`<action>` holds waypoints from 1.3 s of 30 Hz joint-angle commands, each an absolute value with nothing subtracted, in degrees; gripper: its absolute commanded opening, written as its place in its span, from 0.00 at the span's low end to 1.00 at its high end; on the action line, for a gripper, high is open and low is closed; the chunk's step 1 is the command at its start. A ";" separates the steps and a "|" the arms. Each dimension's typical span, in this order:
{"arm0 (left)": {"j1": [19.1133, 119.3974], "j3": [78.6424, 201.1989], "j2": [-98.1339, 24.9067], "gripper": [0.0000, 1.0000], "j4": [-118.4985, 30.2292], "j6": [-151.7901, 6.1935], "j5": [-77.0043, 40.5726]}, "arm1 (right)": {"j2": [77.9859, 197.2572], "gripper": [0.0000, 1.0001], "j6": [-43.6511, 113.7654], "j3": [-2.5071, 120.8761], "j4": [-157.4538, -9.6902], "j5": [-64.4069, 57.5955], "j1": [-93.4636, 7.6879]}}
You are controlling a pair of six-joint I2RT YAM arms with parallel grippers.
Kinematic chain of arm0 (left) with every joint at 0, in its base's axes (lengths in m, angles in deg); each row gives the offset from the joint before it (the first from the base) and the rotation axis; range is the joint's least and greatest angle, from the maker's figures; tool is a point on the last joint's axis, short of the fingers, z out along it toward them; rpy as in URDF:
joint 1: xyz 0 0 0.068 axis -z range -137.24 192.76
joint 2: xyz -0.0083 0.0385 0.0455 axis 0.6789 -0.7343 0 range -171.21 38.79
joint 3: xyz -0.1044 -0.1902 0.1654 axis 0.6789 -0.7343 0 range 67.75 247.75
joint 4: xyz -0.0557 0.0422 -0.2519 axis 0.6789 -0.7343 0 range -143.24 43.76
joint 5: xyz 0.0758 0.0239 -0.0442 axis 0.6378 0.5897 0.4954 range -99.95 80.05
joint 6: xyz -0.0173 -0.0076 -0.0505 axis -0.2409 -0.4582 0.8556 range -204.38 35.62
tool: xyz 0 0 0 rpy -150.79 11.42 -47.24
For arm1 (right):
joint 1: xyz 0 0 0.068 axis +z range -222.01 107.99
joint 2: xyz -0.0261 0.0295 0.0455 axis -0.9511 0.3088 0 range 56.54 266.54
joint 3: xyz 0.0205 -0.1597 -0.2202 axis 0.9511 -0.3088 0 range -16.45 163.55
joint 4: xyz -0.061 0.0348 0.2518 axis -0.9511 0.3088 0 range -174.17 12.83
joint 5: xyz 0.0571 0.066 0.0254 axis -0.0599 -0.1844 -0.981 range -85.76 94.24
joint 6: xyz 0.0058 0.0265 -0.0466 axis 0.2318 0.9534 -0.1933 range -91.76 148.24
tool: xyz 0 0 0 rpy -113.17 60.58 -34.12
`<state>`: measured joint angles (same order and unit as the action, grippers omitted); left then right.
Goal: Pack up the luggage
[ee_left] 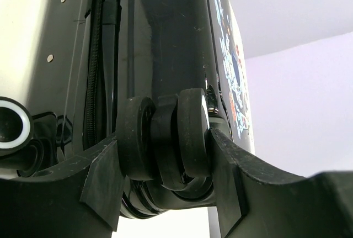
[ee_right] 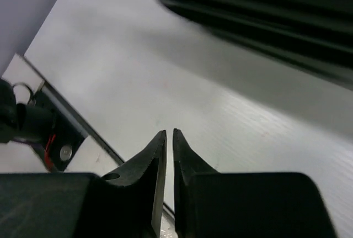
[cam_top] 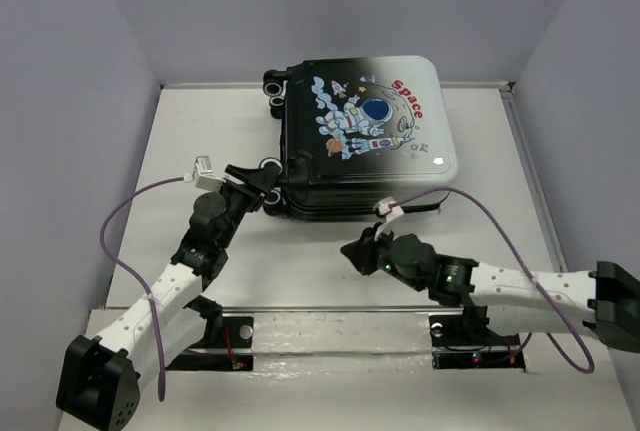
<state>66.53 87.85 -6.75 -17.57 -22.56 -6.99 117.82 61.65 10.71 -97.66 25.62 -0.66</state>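
Note:
The luggage [cam_top: 365, 131] lies flat and closed at the back middle of the table, astronaut and red "Space" print facing up. My left gripper [cam_top: 262, 179] is at its near left corner, shut on the double black wheel [cam_top: 270, 164]. In the left wrist view the wheel [ee_left: 165, 133] sits clamped between my fingers, with the gripper [ee_left: 164, 163] around it and the glossy black shell [ee_left: 165, 39] above. My right gripper [cam_top: 350, 251] is shut and empty, low over the table just in front of the luggage. In the right wrist view its tips [ee_right: 169, 133] nearly touch, and the luggage edge [ee_right: 265, 11] is blurred above.
The white table [cam_top: 200, 251] has a raised rim on the right [cam_top: 525, 151] and grey walls around it. Two more wheels [cam_top: 272, 82] stick out at the luggage's far left corner. A metal rail [cam_top: 340, 316] runs along the near edge by the arm bases. Purple cables loop off both arms.

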 commanded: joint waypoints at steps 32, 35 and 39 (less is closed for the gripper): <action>40.12 101.15 -15.26 0.06 -18.11 -32.17 -27.27 | 103.65 0.55 52.94 2.80 -96.54 6.00 -34.84; 40.12 100.80 -15.00 0.06 -18.11 -32.52 -27.53 | 104.53 0.51 53.12 0.69 -100.16 6.26 -34.84; 40.12 100.80 -15.43 0.06 -17.76 -32.17 -28.06 | 105.41 0.46 53.29 -2.03 -106.47 4.76 -34.84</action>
<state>40.08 99.72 -17.00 -25.90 -26.03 -25.02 105.03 54.74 -0.55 -93.84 8.09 -34.83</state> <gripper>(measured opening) 0.644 0.469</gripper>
